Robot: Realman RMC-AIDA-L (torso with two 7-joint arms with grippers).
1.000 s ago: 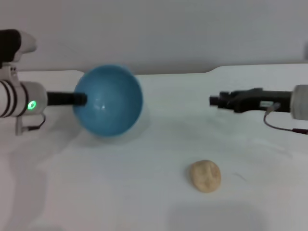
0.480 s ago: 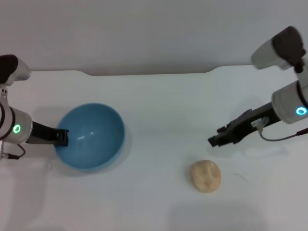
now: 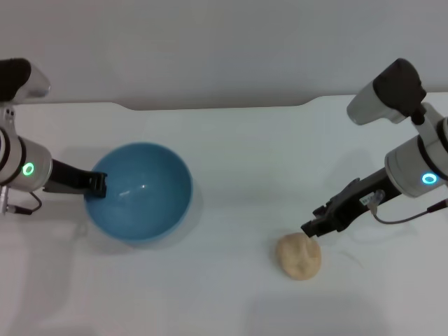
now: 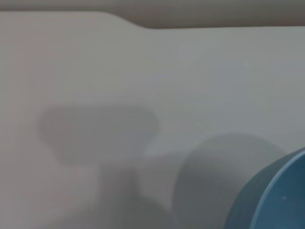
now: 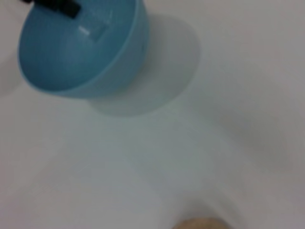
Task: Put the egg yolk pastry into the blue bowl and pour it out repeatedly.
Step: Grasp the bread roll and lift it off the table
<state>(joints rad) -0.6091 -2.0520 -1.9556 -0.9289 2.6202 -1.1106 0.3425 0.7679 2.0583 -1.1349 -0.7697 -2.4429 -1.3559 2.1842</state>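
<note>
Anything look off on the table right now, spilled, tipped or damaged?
Nothing stands out. The blue bowl sits mouth-up and empty, with the left gripper at its rim. The egg yolk pastry lies whole on the white table, outside the bowl, with the right gripper just above it. No spill is visible.

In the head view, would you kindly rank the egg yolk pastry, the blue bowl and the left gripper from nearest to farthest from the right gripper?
Measured from the right gripper:
1. The egg yolk pastry, on the table just below and beside its tip.
2. The blue bowl, across the table on the robot's left side.
3. The left gripper, at the bowl's far rim, holding it.
</note>
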